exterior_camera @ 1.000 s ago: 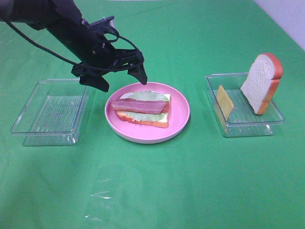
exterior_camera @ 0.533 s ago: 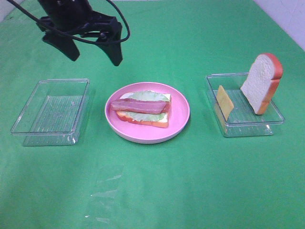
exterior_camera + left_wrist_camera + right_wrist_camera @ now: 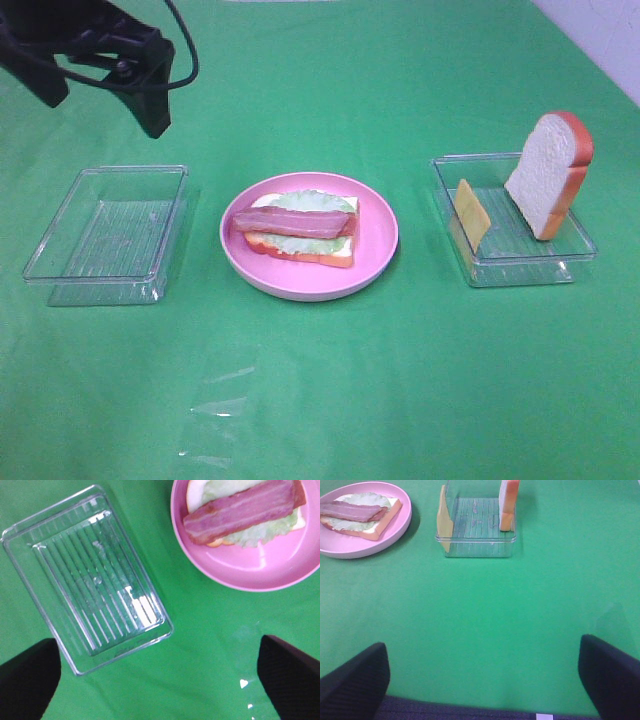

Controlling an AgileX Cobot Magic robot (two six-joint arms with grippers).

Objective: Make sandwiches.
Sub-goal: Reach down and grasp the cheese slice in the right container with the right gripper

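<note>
well, nearest lies the green cloth (image 3: pixel 330 400). further back, the pink plate (image 3: pixel 378 250) holds the open sandwich (image 3: pixel 298 228): bread, lettuce, then a bacon strip on top. the left tray (image 3: pixel 60 255) sits beside the plate. the right tray (image 3: pixel 520 268) holds a cheese square (image 3: pixel 471 212) and a bread slice (image 3: pixel 548 170), both leaning upright. farthest back, the left gripper (image 3: pixel 104 110) hovers beyond the left tray, jaws spread wide. the right gripper (image 3: pixel 480 680), seen only from its wrist camera, is spread too.

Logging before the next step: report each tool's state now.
Left tool: open, holding nothing.
Right tool: open, holding nothing.
</note>
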